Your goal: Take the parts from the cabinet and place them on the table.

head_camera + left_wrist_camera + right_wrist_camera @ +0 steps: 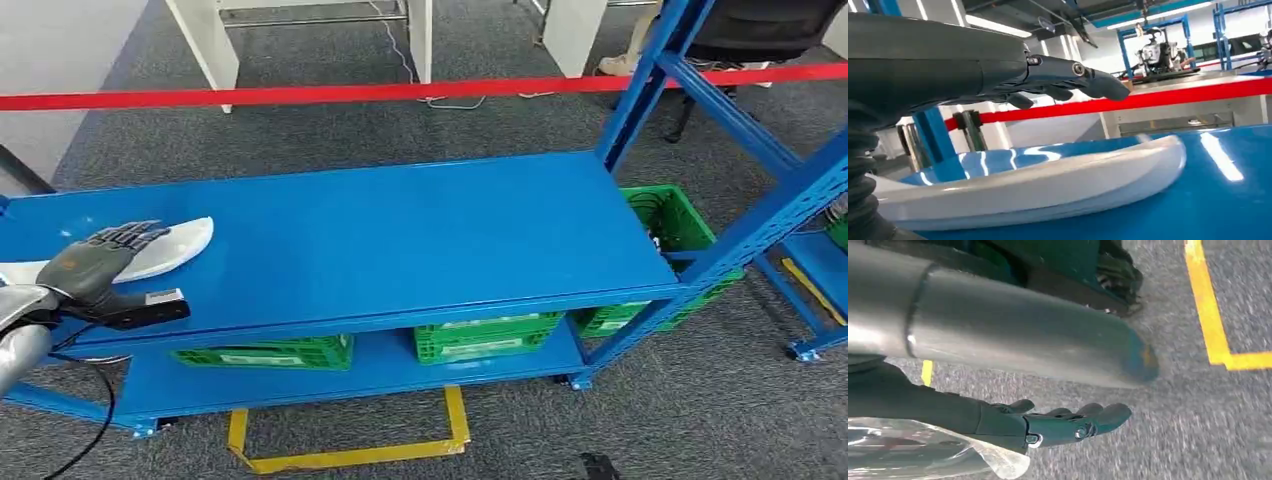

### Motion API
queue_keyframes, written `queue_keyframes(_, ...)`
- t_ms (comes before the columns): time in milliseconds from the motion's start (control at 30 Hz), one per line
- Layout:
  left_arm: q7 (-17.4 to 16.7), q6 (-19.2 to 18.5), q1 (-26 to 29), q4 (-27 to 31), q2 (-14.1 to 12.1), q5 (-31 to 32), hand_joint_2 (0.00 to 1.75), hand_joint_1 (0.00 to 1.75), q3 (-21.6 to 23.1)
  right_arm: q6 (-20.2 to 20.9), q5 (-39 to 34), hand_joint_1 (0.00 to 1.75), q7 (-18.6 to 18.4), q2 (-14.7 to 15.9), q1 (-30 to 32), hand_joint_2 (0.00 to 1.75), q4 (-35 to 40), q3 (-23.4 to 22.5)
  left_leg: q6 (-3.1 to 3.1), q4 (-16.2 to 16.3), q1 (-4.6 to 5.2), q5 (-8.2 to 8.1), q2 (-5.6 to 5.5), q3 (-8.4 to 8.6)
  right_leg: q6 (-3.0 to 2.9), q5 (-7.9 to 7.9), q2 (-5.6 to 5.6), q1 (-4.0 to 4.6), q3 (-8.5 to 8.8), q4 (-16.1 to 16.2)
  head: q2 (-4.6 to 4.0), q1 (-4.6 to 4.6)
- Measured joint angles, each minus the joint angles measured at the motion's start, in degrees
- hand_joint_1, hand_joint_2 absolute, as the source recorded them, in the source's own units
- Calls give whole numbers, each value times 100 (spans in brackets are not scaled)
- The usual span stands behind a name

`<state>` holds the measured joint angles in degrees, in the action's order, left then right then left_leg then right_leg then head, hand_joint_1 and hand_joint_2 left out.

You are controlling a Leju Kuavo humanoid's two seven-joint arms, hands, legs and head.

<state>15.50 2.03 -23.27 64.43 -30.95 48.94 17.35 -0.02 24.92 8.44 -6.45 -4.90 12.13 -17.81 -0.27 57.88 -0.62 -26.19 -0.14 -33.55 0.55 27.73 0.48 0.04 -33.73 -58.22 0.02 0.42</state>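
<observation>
A white, flat, sole-shaped part [170,248] lies at the left end of the blue top shelf [420,230]. My left hand [100,262] hovers over the near end of the part with its fingers stretched out. In the left wrist view the fingers [1068,80] stand clear above the white part [1048,180], with a gap between them, and the hand holds nothing. My right hand [1058,422] hangs over grey carpet, fingers apart and holding nothing.
Green baskets [485,337] sit on the lower shelf, and another [665,225] stands at the right end. Blue uprights [770,215] rise on the right. A red tape [400,92] runs across behind the shelf. Yellow floor tape [350,455] marks the carpet.
</observation>
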Motion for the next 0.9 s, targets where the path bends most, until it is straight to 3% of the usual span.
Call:
queue_keyframes(33,-7,-7,-36,-26,-4,0,175,0,7,0,7,0,2,0,-2,0,0,0,30,-8,-10,13,5,4,26,84,2,-8,-72,-88,0,4)
queue_keyframes(67,-13,-13,-82,-50,-11,-7,175,0,11,0,11,0,2,0,-7,0,0,0,77,-5,-11,14,6,-7,46,281,-10,-10,-218,-392,0,28)
queue_keyframes(133,-22,-39,-107,-124,-13,-9,175,0,24,0,13,0,2,0,0,0,0,0,95,-3,-3,15,12,-14,67,705,-10,-21,-681,-1396,0,31)
queue_keyframes(167,-22,-41,-108,-153,-13,-7,175,0,26,0,13,0,0,0,12,0,0,0,97,-2,1,13,13,-13,74,796,-12,-20,-856,-1740,0,33)
queue_keyframes(200,-22,-44,-108,-181,-11,-7,175,0,37,0,13,0,0,0,23,0,0,0,97,-2,3,13,13,-11,78,759,-11,-20,-918,-1827,0,31)
queue_keyframes(233,-20,-44,-109,-205,-13,-9,175,0,46,0,13,0,0,-2,24,0,-2,0,97,-1,4,13,11,-9,69,592,-12,-20,-843,-1647,0,33)
queue_keyframes(267,-22,-46,-117,-223,-13,-9,175,0,46,0,15,0,0,-2,20,0,0,0,96,0,5,12,7,-3,51,352,-12,-20,-657,-1253,0,31)
queue_keyframes(333,-55,-72,-168,-273,-13,-9,175,0,46,2,20,0,0,-2,7,0,0,0,75,5,5,-2,-1,6,-14,-96,-13,-16,-132,-181,0,35)
queue_keyframes(367,-96,-96,-205,-317,-18,-9,175,0,46,2,26,0,0,-2,-7,0,0,0,45,30,47,-11,-7,-20,-31,-2,-10,4,-3,-12,0,33)
queue_keyframes(467,-162,-103,-277,-504,-46,-7,175,0,48,4,37,0,-9,-7,12,0,0,-2,-42,3,18,26,-7,-28,-65,-22,17,19,-20,-14,0,24)
queue_keyframes(533,-177,-85,-307,-581,-90,-7,175,0,35,-2,48,0,-9,-13,14,0,0,-7,-113,57,6,-53,-5,-30,-141,-74,10,-33,16,59,0,22)
queue_keyframes(567,-177,-76,-344,-638,-118,-7,175,0,33,0,50,0,-9,-15,4,0,0,-7,-141,281,4,-220,-2,-128,-164,-72,10,-38,17,60,0,-7)
queue_keyframes(633,-218,-50,-387,-780,-122,-7,175,0,33,4,50,0,-7,-26,2,0,0,-9,-193,1155,-9,-643,-2,-512,-184,-68,8,-36,17,59,0,-4)
queue_keyframes(667,-227,-50,-381,-852,-122,-7,175,0,33,9,52,0,-9,-26,8,0,0,-11,-209,1557,-10,-787,-2,-700,-188,-66,8,-35,14,57,0,-9)
queue_keyframes(700,-227,-50,-373,-922,-122,-4,175,0,35,9,55,0,-9,-26,19,0,0,-13,-221,1752,-14,-804,-2,-796,-188,-66,9,-35,15,56,0,-9)
queue_keyframes(733,-232,-48,-379,-1000,-125,0,175,0,33,9,59,0,-9,-26,26,0,0,-15,-222,1662,-20,-676,-1,-756,-187,-65,9,-35,18,54,0,-7)
queue_keyframes(767,-249,-37,-393,-1076,-140,4,175,0,20,9,63,0,-11,-26,24,0,-2,-20,-219,1300,-29,-421,-1,-595,-185,-62,11,-36,21,46,0,-9)
queue_keyframes(833,-286,-13,-435,-1198,-175,15,175,0,-2,9,68,0,-11,-28,15,0,0,-24,-209,303,-51,81,2,-122,-157,-38,19,-37,35,25,0,-11)
queue_keyframes(867,-308,6,-465,-1270,-175,22,175,0,-26,9,72,0,-11,-28,17,0,0,-26,-193,125,-41,-41,-1,-20,-133,-34,16,-36,27,32,0,-4)
queue_keyframes(900,-315,15,-495,-1314,-173,33,175,0,-28,6,74,0,-11,-28,2,0,-2,-28,-160,-10,-15,-16,-8,-6,-96,-25,21,8,-17,-16,0,-18)
